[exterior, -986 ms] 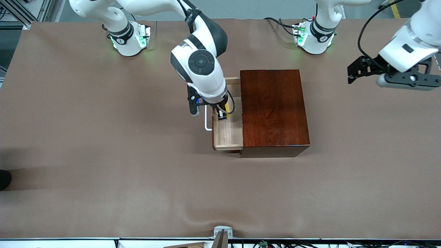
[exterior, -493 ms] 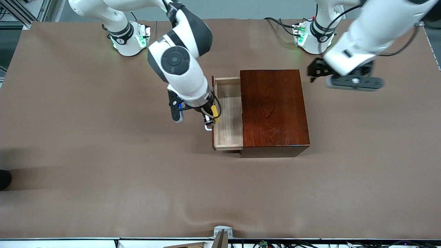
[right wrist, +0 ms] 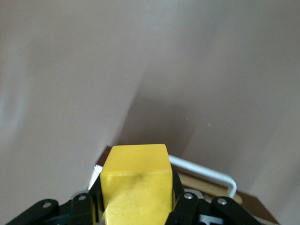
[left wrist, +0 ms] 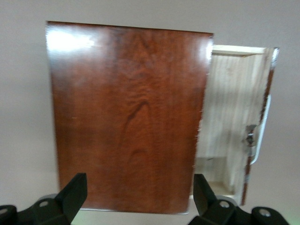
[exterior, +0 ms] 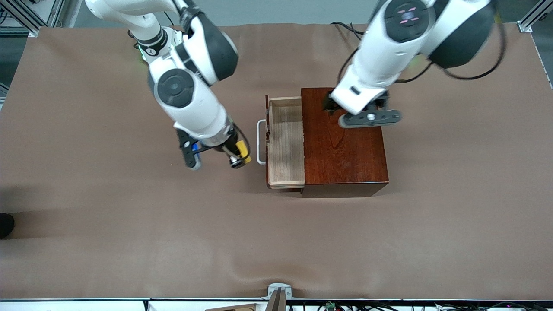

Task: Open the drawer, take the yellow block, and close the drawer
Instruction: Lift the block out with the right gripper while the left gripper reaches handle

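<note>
Front view first. Drawer (exterior: 285,144) of pale wood pulled out of the dark reddish-brown wooden box (exterior: 343,140) toward the right arm's end of the table; white U-shaped handle (exterior: 260,142) on its front, tray bare inside. Box near the middle of the brown table (exterior: 108,237), somewhat closer to the edge where the robot bases stand. Right gripper (exterior: 239,156) up over bare table just in front of the handle, pinched tight on the yellow block (exterior: 242,150), clear of the tray. Left gripper (exterior: 335,105) over the box's top, near the corner closest to the bases; fingers mostly hidden under the wrist from this angle.

Left wrist view. Glossy top of the wooden box (left wrist: 129,117) filling most of the frame, with the open drawer (left wrist: 232,117) and its white handle (left wrist: 262,131) sticking out beside it. Two black fingers (left wrist: 70,194) spread wide apart, holding nothing, well above the lid.

Right wrist view. Yellow block (right wrist: 137,185) clamped between the black fingers (right wrist: 79,208), one on each side. Below it, brown table (right wrist: 140,61), plus part of the white handle (right wrist: 201,171) and the wooden drawer front (right wrist: 211,185) it sits on.
</note>
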`<state>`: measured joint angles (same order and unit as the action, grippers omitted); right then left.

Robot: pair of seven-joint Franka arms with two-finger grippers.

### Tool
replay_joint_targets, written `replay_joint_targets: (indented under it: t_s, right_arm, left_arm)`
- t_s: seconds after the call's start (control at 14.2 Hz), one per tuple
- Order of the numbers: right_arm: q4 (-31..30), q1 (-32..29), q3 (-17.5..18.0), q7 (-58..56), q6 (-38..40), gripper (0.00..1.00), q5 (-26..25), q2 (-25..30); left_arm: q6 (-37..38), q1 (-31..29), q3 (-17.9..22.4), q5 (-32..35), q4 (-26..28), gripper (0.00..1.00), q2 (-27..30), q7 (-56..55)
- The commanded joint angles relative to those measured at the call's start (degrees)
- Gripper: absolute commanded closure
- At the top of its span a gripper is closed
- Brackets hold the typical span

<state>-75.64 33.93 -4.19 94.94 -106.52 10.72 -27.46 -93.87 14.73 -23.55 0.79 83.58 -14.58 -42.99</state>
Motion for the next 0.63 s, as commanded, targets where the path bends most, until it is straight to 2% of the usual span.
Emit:
replay_joint_targets:
  t_s: [0.0, 0.35, 0.56]
  right_arm:
    - [-0.6, -3.6, 1.0, -6.7, 0.6, 1.0, -0.9, 0.9]
    - [-0.8, -7.8, 1.0, -14.5, 1.5, 1.0, -0.9, 0.8]
    - [-0.8, -9.8, 0.9, -19.3, 1.5, 1.0, -1.0, 0.7]
  left_arm:
    - [-3.9, 3.7, -0.1, 1.7, -4.2, 0.0, -4.7, -8.9]
    - [-10.3, 9.6, 0.5, 1.8, -7.5, 0.0, -10.3, -21.9]
    - [-15.3, 14.4, 1.4, 5.9, -9.1, 0.0, -14.1, -31.5]
